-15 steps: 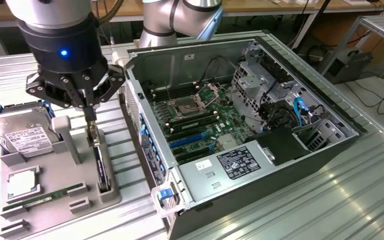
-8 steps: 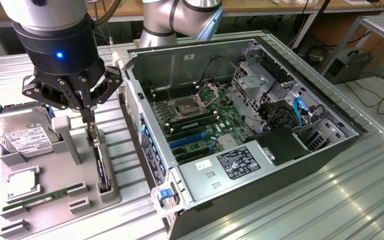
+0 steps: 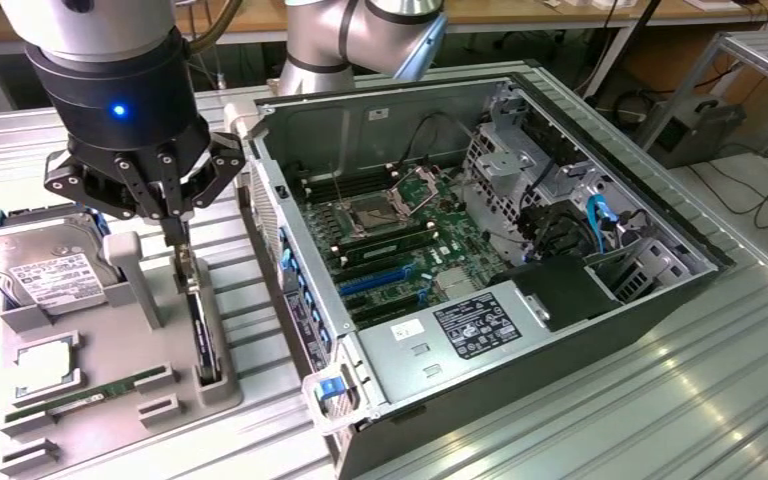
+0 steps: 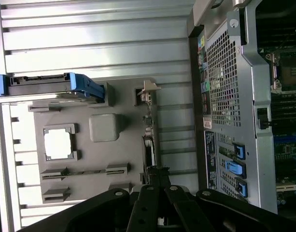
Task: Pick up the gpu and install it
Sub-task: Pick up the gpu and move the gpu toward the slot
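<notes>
Ribbed aluminium table (image 3: 651, 400); open computer case (image 3: 344, 125) lying on it, wooden benches (image 3: 558, 15) behind; grey holder tray (image 3: 97, 350) on the exterior view's left, hard drive (image 3: 44, 272) standing in it; gpu (image 3: 203, 335) on edge in the tray's slot nearest the case; gripper (image 3: 177, 250) straight above, down at the card's upper end; gripping or not, cannot tell.

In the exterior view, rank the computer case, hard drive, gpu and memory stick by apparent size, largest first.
1. computer case
2. hard drive
3. gpu and memory stick: not ranked. Both look like thin strips of similar length, and the gpu is seen edge-on, which hides its broad face.
</notes>
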